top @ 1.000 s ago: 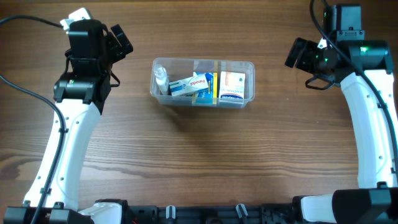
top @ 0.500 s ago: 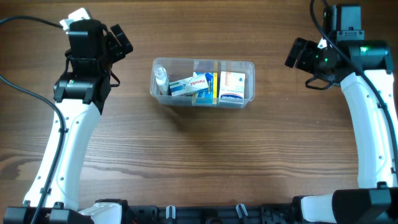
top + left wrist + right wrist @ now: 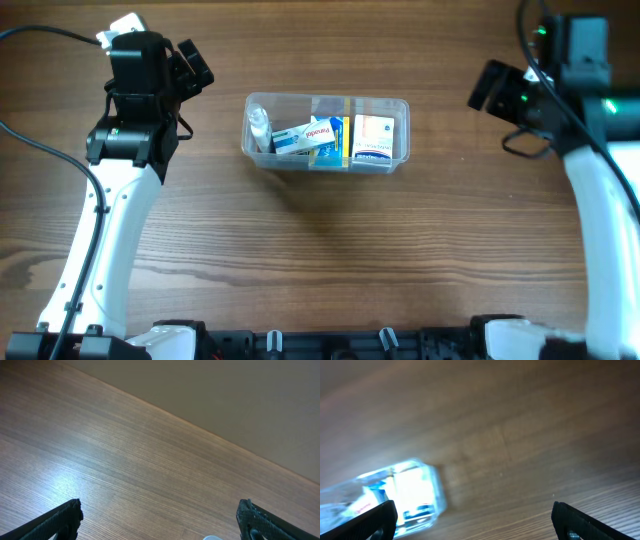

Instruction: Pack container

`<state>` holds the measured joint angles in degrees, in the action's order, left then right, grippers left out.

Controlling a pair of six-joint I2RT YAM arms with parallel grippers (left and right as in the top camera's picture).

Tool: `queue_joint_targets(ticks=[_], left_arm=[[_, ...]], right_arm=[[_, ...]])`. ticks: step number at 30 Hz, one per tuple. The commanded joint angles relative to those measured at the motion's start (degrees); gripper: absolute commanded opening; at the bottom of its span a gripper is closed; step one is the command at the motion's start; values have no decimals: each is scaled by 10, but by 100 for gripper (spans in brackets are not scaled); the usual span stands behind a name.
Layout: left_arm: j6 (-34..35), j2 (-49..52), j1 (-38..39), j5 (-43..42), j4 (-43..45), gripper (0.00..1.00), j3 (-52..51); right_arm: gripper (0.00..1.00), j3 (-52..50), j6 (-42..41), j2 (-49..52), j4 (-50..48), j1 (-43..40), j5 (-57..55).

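**Q:** Where was the container [image 3: 327, 133]?

**A:** It stood on the wooden table [image 3: 330, 250]. Several boxes [image 3: 305, 137] and a small white bottle [image 3: 260, 127] lay inside the container, the bottle at its left end.

**Q:** And the grippers?

**A:** The left gripper [image 3: 193, 63] was left of the container and the right gripper [image 3: 490, 88] right of it. Both were well apart from it, with fingers spread wide and holding nothing.

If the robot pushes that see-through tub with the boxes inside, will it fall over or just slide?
It probably slides: the container is low and wide, sitting flat on the smooth wooden table. Its thin clear walls might bend if squeezed. The small bottle inside could rattle or roll.
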<state>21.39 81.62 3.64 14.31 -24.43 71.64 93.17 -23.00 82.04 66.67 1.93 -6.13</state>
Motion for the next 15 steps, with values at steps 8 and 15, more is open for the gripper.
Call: queue_joint_targets(ticks=[8, 15], left_arm=[[7, -6, -2, 6, 1, 100, 4], [7, -6, -2, 6, 1, 100, 4]], right_arm=[[100, 1, 5, -321, -2, 12, -25], [100, -97, -2, -506, -8, 47, -35]])
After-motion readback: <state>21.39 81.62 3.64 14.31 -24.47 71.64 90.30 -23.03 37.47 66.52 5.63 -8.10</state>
